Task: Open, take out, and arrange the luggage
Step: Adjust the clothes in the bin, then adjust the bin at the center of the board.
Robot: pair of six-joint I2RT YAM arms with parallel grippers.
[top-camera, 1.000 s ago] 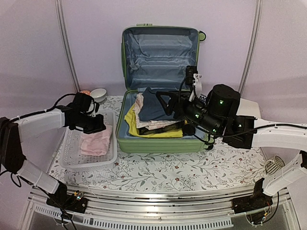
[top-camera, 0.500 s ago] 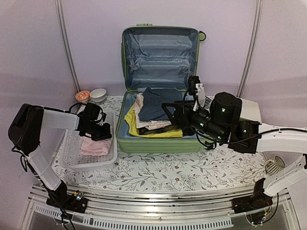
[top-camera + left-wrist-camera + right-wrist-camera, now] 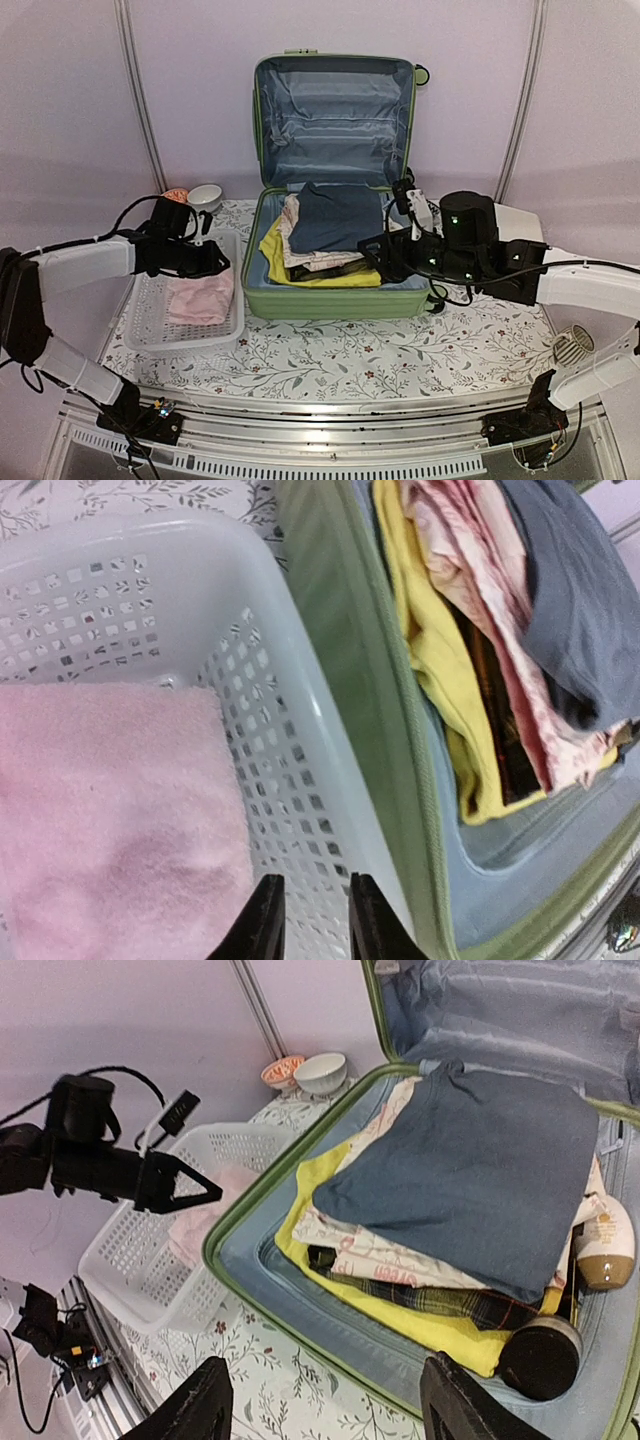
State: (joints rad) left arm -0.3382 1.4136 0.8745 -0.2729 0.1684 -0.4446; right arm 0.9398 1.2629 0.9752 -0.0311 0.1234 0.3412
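Since half a second ago the left gripper's jaws have parted. The right gripper (image 3: pixel 378 250) has drawn back from over the clothes toward the front right corner of the luggage (image 3: pixel 330 298).

The luggage lies open in the middle of the flowered table (image 3: pixel 400 350). Its lid (image 3: pixel 335 120) stands upright against the back wall. The lower half is packed. A grey-blue garment (image 3: pixel 335 215) lies on top of a pink-patterned cloth (image 3: pixel 300 240), a plaid cloth (image 3: pixel 440 1300) and a yellow garment (image 3: pixel 272 255). A cream bottle (image 3: pixel 603 1250) and a dark round object (image 3: pixel 540 1355) are tucked along the right side.

The white perforated basket (image 3: pixel 150 300) sits just beside the luggage on its left, with the folded pink towel lying in it. In the left wrist view the 2 fingertips (image 3: pixel 262 925) stand slightly apart over the basket's right wall, holding nothing.

The right gripper hangs above the near rim of the luggage. Its fingers (image 3: pixel 205 1400) are spread wide and nothing is between them.

2 small bowls (image 3: pixel 205 195) stand by the back wall, behind the basket.
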